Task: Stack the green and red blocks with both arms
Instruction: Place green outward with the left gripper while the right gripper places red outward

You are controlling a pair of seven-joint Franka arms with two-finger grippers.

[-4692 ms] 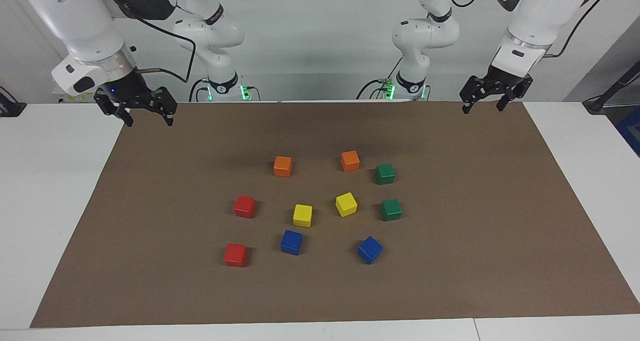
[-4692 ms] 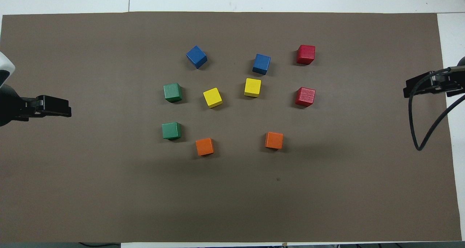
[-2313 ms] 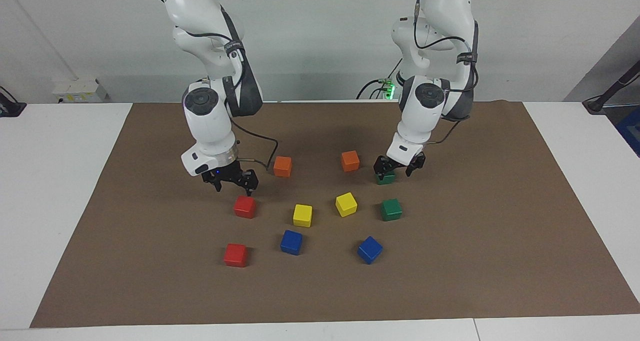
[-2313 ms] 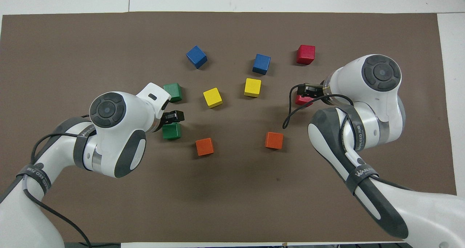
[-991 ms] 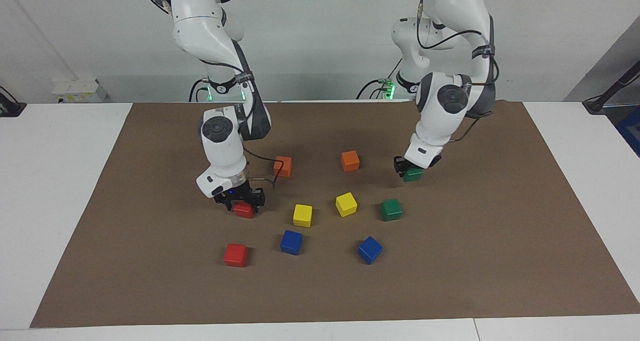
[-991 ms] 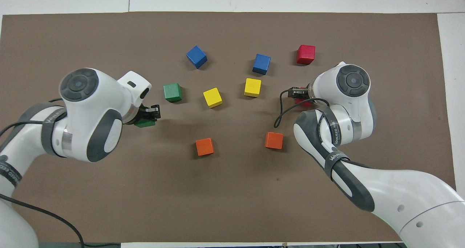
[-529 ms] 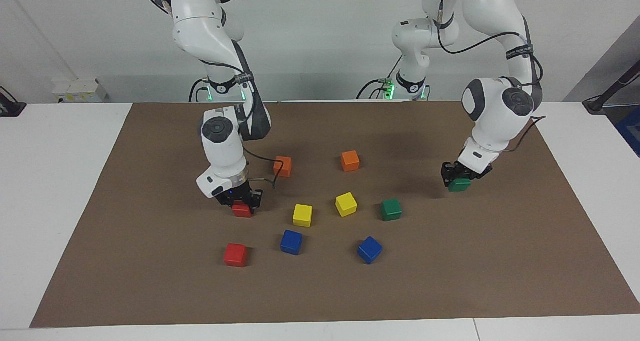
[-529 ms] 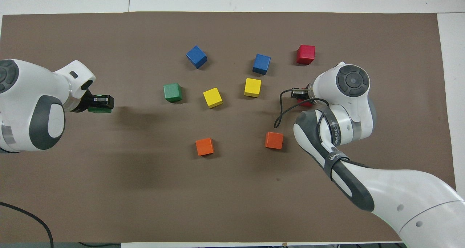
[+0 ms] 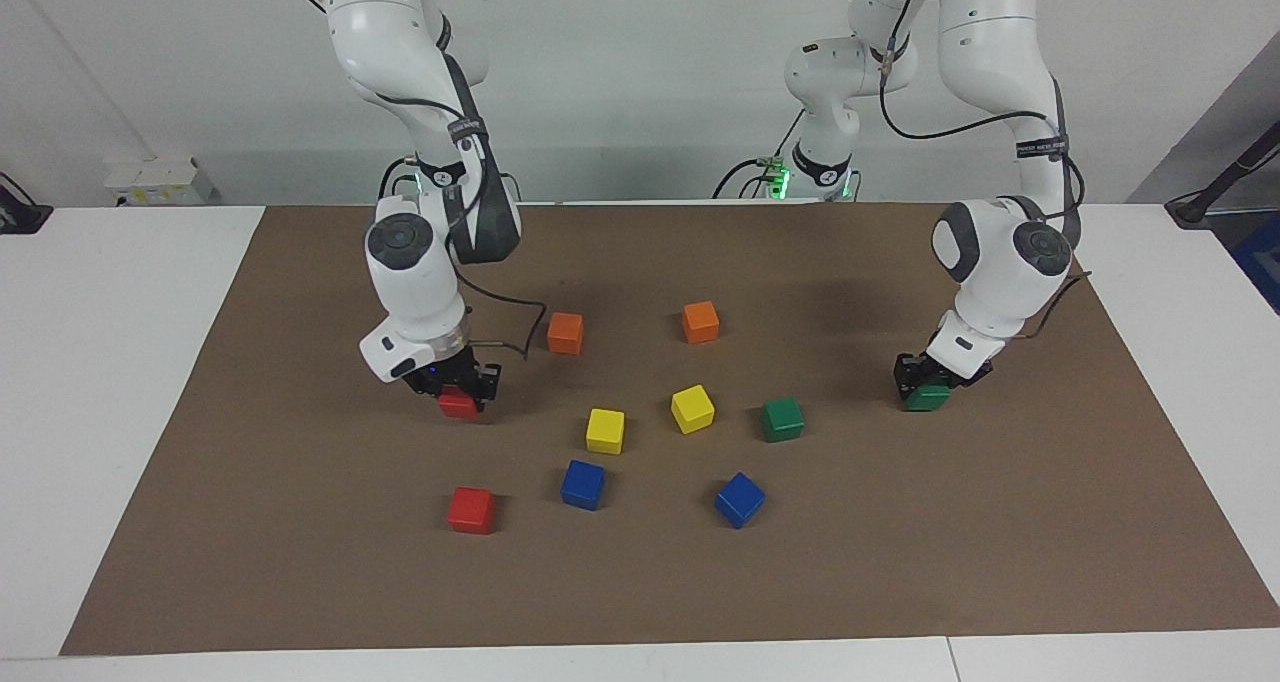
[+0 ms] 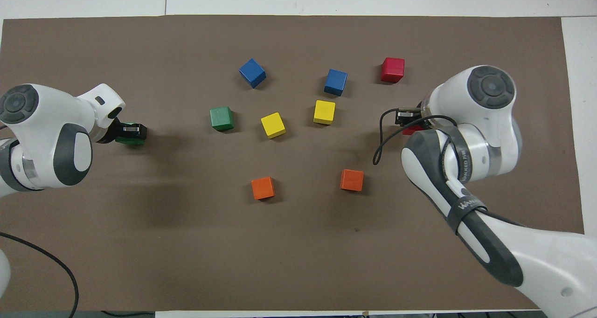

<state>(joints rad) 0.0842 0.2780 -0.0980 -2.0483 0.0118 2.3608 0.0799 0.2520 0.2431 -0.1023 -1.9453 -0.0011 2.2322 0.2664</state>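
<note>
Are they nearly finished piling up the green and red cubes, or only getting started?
Only getting started: nothing is stacked yet. The left claw is shut on one green cube, low at the left arm's end of the brown mat. The right claw is shut on one red cube. The other green cube and other red cube sit untouched, so both stacks remain.

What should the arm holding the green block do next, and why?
Probably set it down and let go. The left gripper is shut on a green block low over bare mat toward the left arm's end, apart from the other cubes, a fair spot to start a stack. The second green block waits on the mat. The right gripper holds a red block raised.
</note>
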